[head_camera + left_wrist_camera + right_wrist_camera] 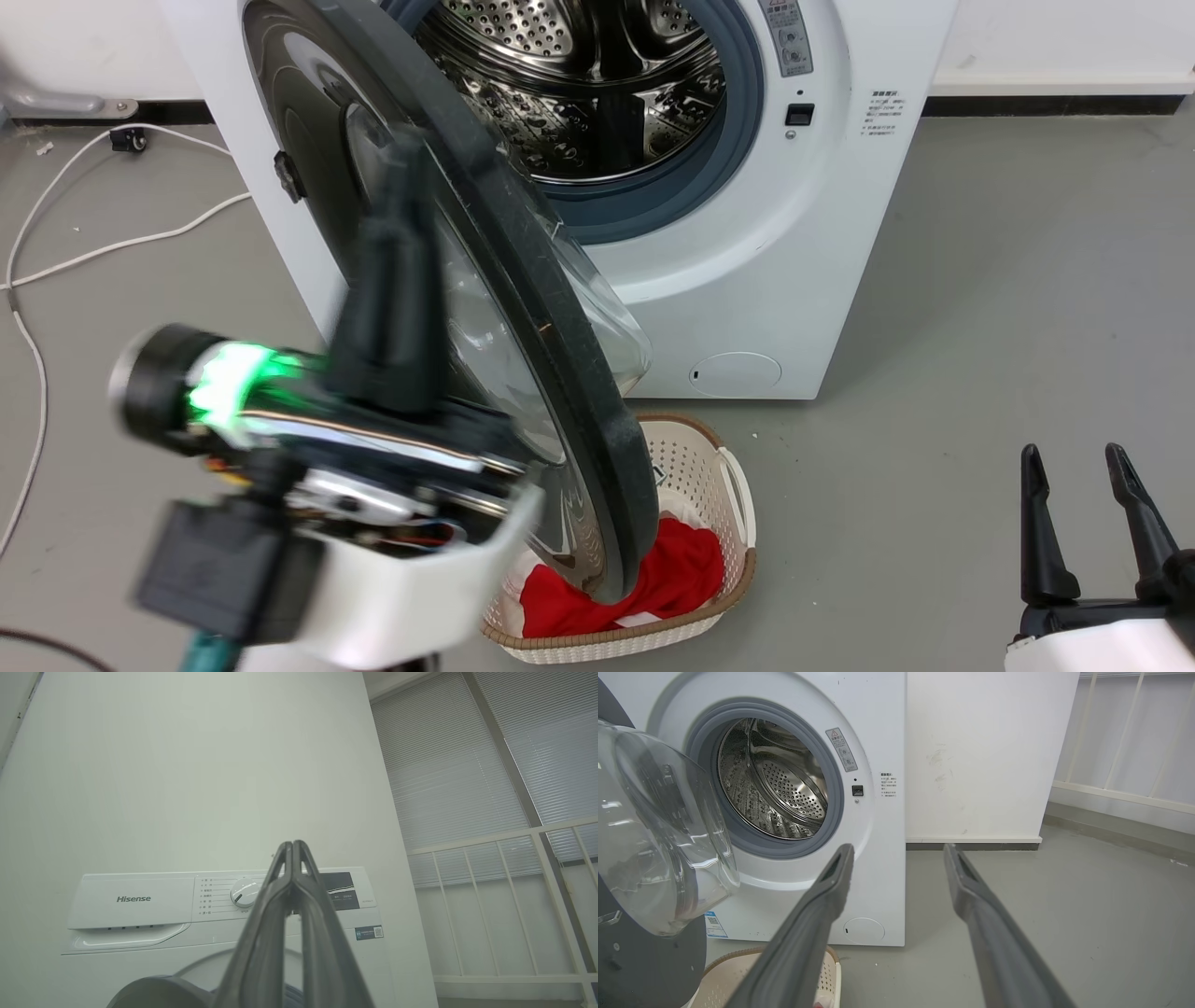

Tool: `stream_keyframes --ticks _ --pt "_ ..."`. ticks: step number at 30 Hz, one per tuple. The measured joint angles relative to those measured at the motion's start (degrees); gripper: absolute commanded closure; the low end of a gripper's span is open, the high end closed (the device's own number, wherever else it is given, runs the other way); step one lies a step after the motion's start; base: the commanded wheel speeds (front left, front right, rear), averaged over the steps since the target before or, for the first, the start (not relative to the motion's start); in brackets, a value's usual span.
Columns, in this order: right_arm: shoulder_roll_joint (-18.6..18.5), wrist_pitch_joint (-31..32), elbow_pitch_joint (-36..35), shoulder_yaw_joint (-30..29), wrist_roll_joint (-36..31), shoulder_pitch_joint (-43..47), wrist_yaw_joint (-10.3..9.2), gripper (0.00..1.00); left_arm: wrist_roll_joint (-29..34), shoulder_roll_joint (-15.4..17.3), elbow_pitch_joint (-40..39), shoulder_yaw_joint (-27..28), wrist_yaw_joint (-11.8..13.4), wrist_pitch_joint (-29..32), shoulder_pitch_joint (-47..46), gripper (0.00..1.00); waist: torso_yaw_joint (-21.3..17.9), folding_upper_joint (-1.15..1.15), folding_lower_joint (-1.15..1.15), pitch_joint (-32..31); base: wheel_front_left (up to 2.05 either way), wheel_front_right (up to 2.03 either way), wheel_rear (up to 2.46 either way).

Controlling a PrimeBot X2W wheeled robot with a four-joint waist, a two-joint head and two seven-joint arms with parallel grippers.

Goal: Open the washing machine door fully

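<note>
Grey floor (980,327) lies open to the right of the washing machine (822,261), and your right gripper (1074,457) sits there low in the head view, well apart from the machine, its fingers spread wide and holding nothing. The washing machine door (551,317) stands out from the front, hinged at the left of the opening and nearly edge-on to the head camera, its lower rim over a cream basket (738,485) with a red cloth (672,569) in it. Your left gripper (409,177) rises before the door's outer face, blurred — whether it touches the door cannot be told. The left wrist view settles the grip: fingers pressed together on nothing, pointing past the door's dark rim at the control panel (215,891) and its dial (244,892). The right wrist view adds the inside — steel drum (780,788), grey seal (784,848), and the clear glass bowl (658,826) bulging from the door's inner face. A white cable (112,247) trails on the floor left of the machine.
</note>
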Motion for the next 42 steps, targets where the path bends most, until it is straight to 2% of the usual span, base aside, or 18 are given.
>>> stream_keyframes --ticks 5,11,18,22,28,42 --pt "0.0 0.0 0.4 0.0 0.0 0.0 0.0 0.0 -1.4 0.0 1.5 -8.2 -2.8 1.8 0.5 1.0 0.0 0.0 0.0 -0.3 0.0 0.0 0.0" --pt "0.0 0.2 0.7 0.0 0.3 0.0 0.0 0.0 -3.3 0.1 4.0 -16.7 -4.8 7.0 2.8 1.0 0.0 0.0 0.0 -0.5 0.0 0.0 0.0" --pt "0.0 0.3 1.2 0.3 0.6 0.2 0.0 0.0 -6.4 2.3 9.9 -23.5 -5.6 14.5 8.9 1.0 0.1 0.0 0.0 -1.1 0.0 0.0 0.0" --pt "0.0 0.4 1.2 0.5 0.9 0.4 0.0 0.0 -7.3 2.6 13.9 -24.6 -5.1 15.5 12.5 1.0 -0.2 0.0 0.0 -1.2 0.0 0.0 0.0" --pt "0.0 0.4 1.5 0.6 1.3 0.5 0.0 0.0 -6.3 2.5 19.9 -24.9 -3.8 13.3 12.9 1.0 -0.1 0.0 0.0 -1.0 0.0 0.0 0.0" --pt "0.0 0.2 3.6 1.7 2.2 0.0 0.0 0.0 -8.3 0.3 33.1 -24.6 -0.3 6.2 3.8 1.0 -1.6 0.0 0.0 -0.2 0.0 0.0 0.0"
